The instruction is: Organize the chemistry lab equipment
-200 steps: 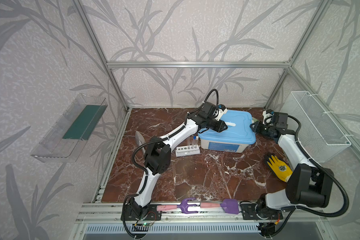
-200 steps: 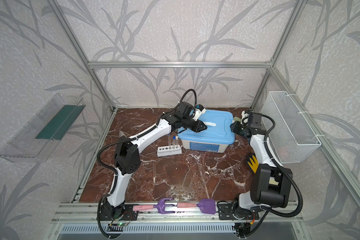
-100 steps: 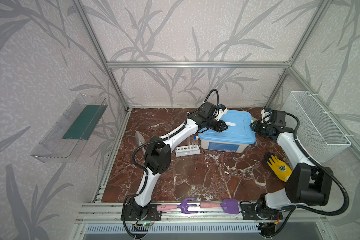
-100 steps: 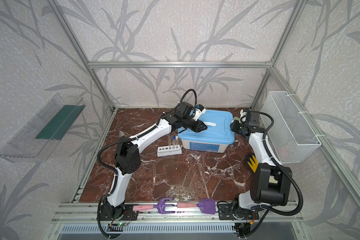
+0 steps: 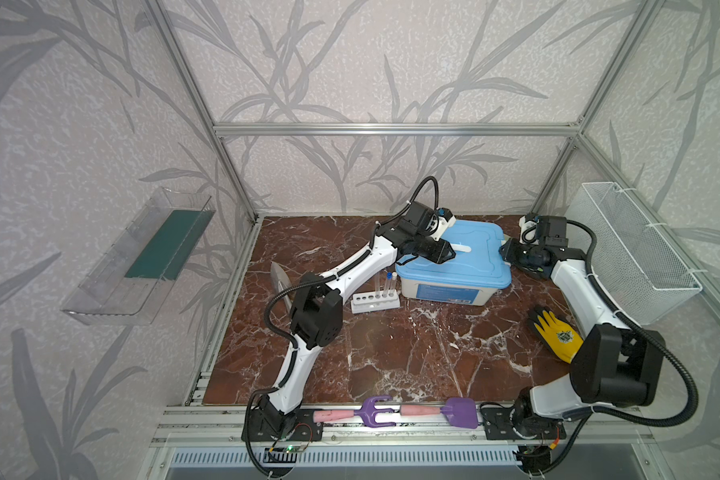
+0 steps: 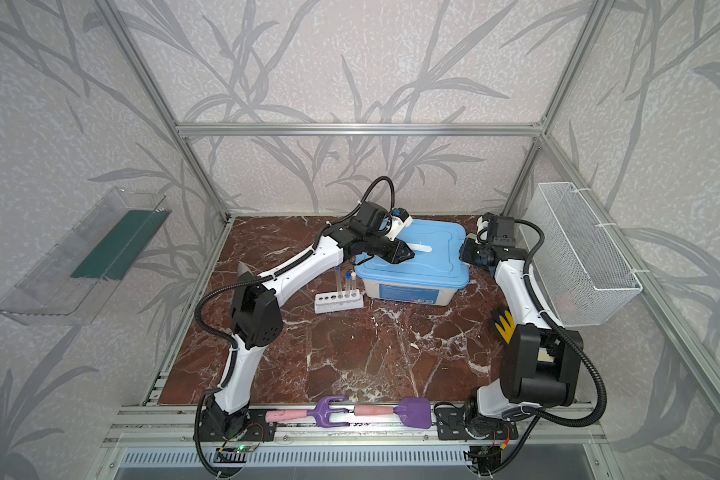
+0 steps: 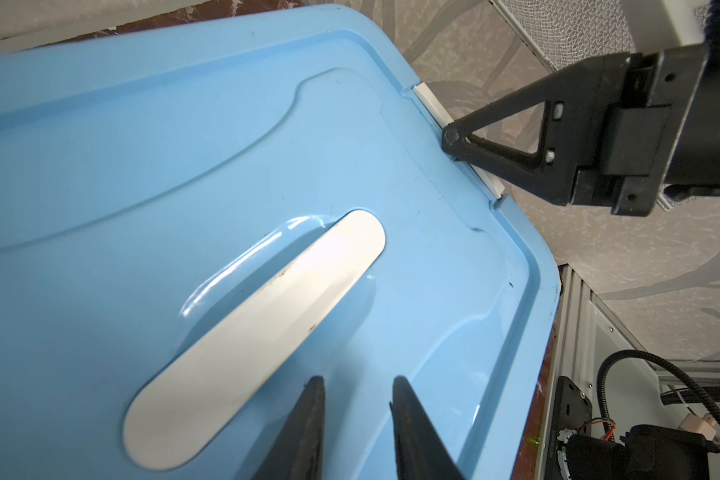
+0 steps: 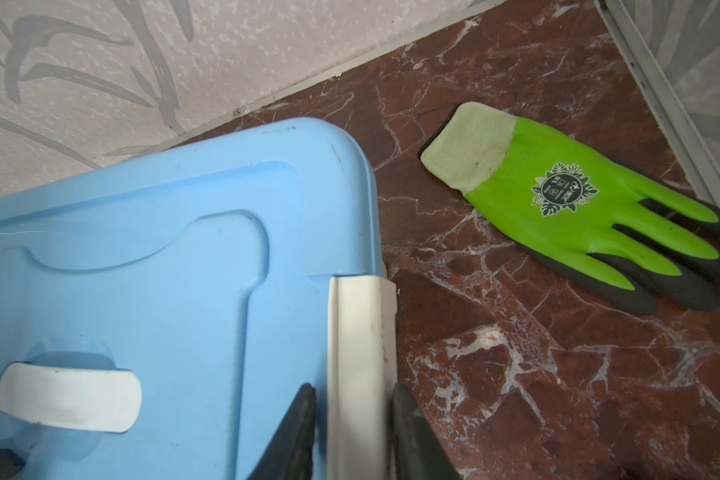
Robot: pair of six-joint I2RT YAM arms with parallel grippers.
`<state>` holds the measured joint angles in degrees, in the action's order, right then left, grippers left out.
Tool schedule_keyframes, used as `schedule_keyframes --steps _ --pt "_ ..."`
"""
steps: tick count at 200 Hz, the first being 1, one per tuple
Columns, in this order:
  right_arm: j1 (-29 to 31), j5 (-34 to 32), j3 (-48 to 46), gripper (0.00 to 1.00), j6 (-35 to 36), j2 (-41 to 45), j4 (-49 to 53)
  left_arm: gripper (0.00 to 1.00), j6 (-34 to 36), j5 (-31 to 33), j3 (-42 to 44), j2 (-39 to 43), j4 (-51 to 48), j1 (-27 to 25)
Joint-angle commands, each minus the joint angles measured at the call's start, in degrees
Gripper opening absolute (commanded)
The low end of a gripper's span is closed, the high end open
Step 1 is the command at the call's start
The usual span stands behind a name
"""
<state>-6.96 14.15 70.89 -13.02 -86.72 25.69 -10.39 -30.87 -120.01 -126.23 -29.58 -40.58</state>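
Observation:
A white six-hole rack [image 5: 375,302] [image 6: 338,301] stands left of a blue-lidded box [image 5: 474,266] [image 6: 437,266], holding three clear test tubes, two blue-capped and one white-capped. My left gripper [image 5: 447,251] [image 6: 408,254] [image 7: 356,380] hovers low over the lid beside its white handle [image 7: 258,332], open, nothing between the fingers. At the box's right end, my right gripper [image 5: 506,249] [image 6: 463,252] [image 8: 352,388] is partly open around the white latch [image 8: 360,332], one finger on the lid side and one on the outer side. The box's inside is hidden.
A green glove [image 8: 558,199] lies behind the box's right end, a yellow glove [image 5: 555,336] near the right arm. Purple pink-handled garden tools [image 5: 375,413] lie on the front rail. A wire basket [image 5: 636,249] hangs on the right wall, a clear shelf [image 5: 142,257] on the left.
The right wrist has shifted slightly at the box's right end. The left arm has hardly moved over the lid.

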Motion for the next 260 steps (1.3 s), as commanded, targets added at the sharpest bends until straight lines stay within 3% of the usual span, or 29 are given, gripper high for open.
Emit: schedule_keyframes --steps 1,43,82,121,131,146,172,195,232,260 --pt "1.8 0.8 3.9 0.33 1.6 -0.3 4.1 0.34 2.6 2.3 -2.4 -0.4 -5.1 -0.1" --pt "2.4 -1.0 7.1 0.39 2.7 1.2 5.6 0.43 6.2 5.9 -6.3 3.7 -7.3 0.0" --pt "3.0 -1.6 8.3 0.47 3.0 3.6 6.2 0.63 6.8 7.3 -5.4 8.7 -4.3 1.1" --pt "3.7 -4.6 6.4 0.60 4.1 9.1 6.0 0.80 6.2 8.0 1.9 17.0 0.7 3.5" --pt "3.9 -5.3 4.9 0.65 4.3 11.3 4.9 0.84 5.2 7.9 5.8 20.1 3.6 4.8" --pt "4.1 -6.4 2.1 0.72 4.6 14.5 3.1 0.99 2.9 8.2 14.0 26.2 10.0 7.5" --pt "4.2 -9.2 -4.5 0.80 5.1 21.1 -1.5 0.99 0.9 12.5 30.9 38.3 22.7 12.7" --pt "4.3 -11.0 -10.7 0.90 4.3 26.7 -5.0 0.99 2.5 18.9 42.9 47.9 28.1 17.4" --pt "4.4 -22.5 -21.1 0.96 3.5 33.8 -9.5 0.99 4.0 36.2 64.7 62.2 40.5 21.7" --pt "4.4 -30.2 -29.2 0.98 2.0 38.2 -16.0 1.00 2.7 45.2 79.8 69.5 48.6 24.4"
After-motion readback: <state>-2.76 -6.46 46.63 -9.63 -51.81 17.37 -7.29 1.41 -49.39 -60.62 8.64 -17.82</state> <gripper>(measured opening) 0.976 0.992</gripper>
